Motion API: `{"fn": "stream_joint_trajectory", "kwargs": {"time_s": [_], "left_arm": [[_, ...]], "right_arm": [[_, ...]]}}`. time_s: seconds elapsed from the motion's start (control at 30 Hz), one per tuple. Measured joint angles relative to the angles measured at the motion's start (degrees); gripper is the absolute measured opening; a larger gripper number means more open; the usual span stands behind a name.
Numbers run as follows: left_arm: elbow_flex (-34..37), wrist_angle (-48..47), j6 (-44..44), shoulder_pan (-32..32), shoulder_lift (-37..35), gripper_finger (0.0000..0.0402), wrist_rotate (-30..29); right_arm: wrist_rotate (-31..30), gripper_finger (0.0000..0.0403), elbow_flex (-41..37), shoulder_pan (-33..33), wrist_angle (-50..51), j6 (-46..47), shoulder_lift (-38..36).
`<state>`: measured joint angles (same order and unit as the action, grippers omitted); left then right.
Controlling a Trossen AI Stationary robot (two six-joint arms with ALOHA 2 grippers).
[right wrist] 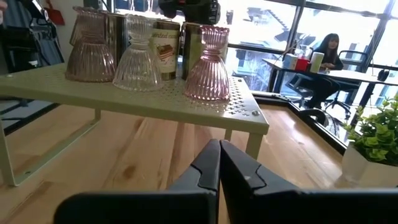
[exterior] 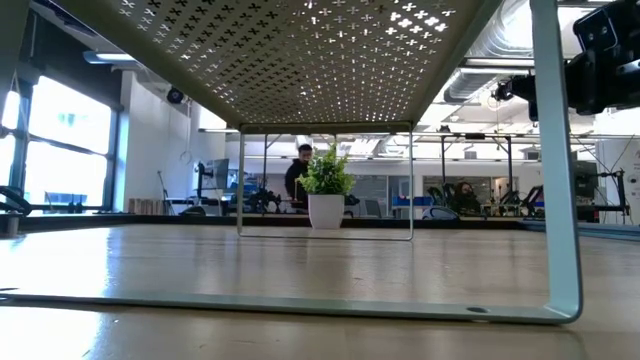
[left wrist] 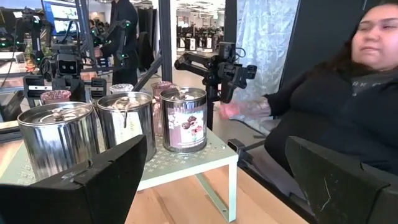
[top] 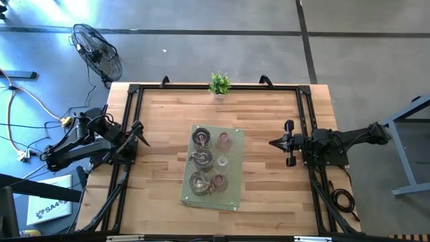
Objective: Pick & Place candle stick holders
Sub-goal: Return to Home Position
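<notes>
A: First the left gripper (top: pixel 140 134). Fingers (left wrist: pixel 93 186)?

B: Spread wide apart, empty. Hanging over the left side of the wooden table (top: pixel 161 114), aimed inward at the shelf (top: pixel 233 195), well apart from it.

A: And the right gripper (top: pixel 274 142)?

B: Fingers (right wrist: pixel 202 168) pressed together, tip against tip, clamped on nothing. Held over the table's right side, likewise aimed at the shelf and clear of it.

A: Outward, then. Whereabouts of the candle stick holders (top: pixel 199 181)?

B: All six up on that pale green perforated shelf at mid-table, lined up in two rows of three. Three silver tins (top: pixel 201 159) along the side nearer the left arm, upright, close together, a printed label on the end one. Three ribbed glass holders (top: pixel 223 141) along the side nearer the right arm, upright, just beside one another: pink, clear, pink.

A: Touching?

B: Cannot tell, neither for tins nor for glass.

A: Past the shelf?

B: Small green plant (top: pixel 219 83) in a white pot at the table's far edge, well apart from the shelf; from table height, framed between the shelf's legs. Off the table, a floor fan (top: pixel 99 52) behind the left arm. In the left wrist view, a seated person (left wrist: pixel 348 93) in a dark top beyond the table; in the right wrist view, a second person (right wrist: pixel 326 53) seated far back at a desk.
</notes>
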<state>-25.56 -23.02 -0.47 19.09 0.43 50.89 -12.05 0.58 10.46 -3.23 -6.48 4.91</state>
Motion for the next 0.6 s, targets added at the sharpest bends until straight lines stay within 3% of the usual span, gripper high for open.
{"fn": "stream_joint_trajectory", "kwargs": {"time_s": [0.33,0.6], "left_arm": [[-0.02,-7.46,2.05,0.0,0.0,0.0376,-3.1],[-0.02,-7.41,0.31,0.02,0.02,0.0376,-3.56]], "right_arm": [[0.02,0.0002,-0.02,0.02,-0.5,0.27,0.0],[0.04,0.0007,-0.02,0.02,-0.61,0.2,0.0]]}}
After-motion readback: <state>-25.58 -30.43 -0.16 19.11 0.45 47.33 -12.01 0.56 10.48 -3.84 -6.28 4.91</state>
